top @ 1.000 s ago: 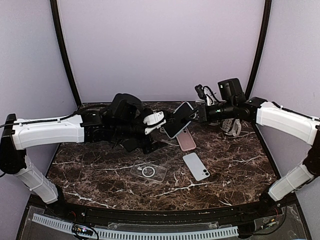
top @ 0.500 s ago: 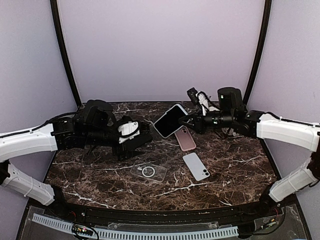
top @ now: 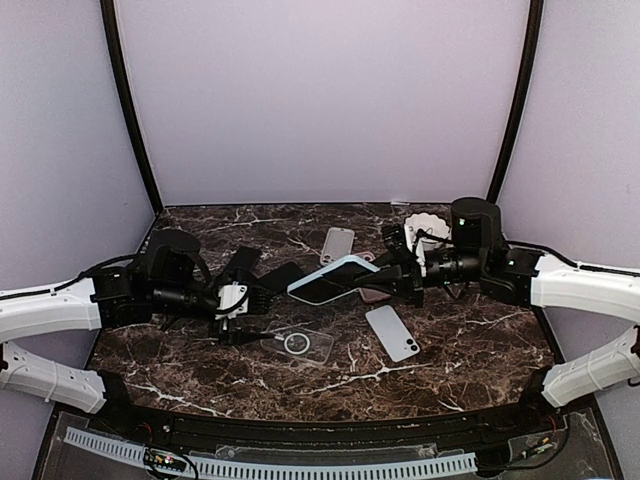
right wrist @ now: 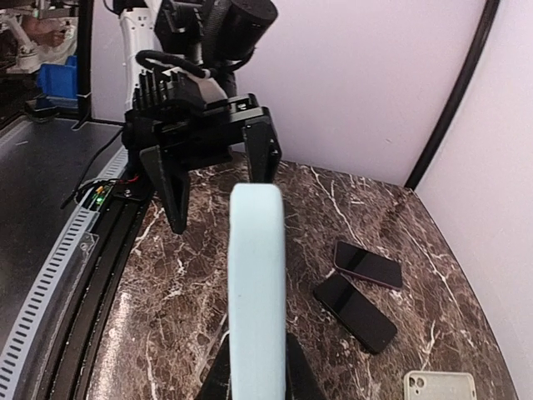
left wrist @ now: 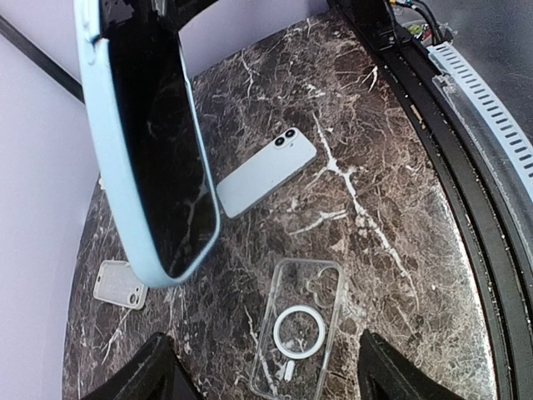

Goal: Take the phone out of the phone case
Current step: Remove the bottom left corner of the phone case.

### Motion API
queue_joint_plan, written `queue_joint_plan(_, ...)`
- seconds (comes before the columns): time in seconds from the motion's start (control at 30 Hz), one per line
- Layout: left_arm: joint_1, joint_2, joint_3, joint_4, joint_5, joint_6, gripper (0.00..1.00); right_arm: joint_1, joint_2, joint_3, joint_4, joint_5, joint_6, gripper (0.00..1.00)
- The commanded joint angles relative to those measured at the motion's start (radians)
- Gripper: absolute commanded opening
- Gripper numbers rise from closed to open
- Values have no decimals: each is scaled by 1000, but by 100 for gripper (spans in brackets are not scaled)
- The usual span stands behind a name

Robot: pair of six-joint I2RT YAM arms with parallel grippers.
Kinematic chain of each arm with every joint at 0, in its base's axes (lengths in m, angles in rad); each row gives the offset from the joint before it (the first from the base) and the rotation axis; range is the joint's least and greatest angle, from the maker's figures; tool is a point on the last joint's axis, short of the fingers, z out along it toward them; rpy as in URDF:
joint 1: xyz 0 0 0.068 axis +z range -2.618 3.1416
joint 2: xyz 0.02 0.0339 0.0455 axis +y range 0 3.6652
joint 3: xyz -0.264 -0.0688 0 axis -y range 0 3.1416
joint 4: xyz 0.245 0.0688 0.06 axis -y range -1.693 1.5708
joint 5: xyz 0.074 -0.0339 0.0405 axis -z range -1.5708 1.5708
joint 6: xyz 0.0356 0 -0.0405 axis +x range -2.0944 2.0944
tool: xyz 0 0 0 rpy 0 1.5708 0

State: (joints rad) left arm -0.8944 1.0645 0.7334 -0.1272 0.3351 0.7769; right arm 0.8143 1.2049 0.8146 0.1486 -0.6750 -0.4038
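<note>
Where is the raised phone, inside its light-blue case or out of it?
Inside: the light-blue case rims the dark-screened phone, held up by the right claw.

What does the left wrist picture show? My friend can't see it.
A black-screened phone in a light blue case hangs tilted in the air at the left, above a dark marble table. On the table lie a pale phone face down, a clear case with a white ring and a small whitish case; the left gripper stands open below.

Cased phone (top: 333,280) hanging ahead of left end effector (top: 258,303), clear case (top: 297,343) below
</note>
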Motion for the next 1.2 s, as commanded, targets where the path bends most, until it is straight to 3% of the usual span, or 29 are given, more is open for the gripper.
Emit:
queue_joint_plan(0.0, 5, -39, -18, 50, 97, 42, 77, 27, 19, 46, 71, -160, -84, 0)
queue_joint_plan(0.13, 5, -45, -21, 50, 138, 62, 70, 54, 43, 78, -25, -201, -219, 0)
queue_joint_plan(0.37, 5, -39, -23, 37, 260, 90, 62, 99, 85, 124, -94, -200, -314, 0)
queue_joint_plan(0.6, 6, -16, -9, -32, 336, 131, 51, 106, 114, 150, -105, -171, -365, 0)
queue_joint_plan(1.17, 5, 16, -5, -28, 335, 137, 39, 148, 105, 151, -61, -147, -365, 0)
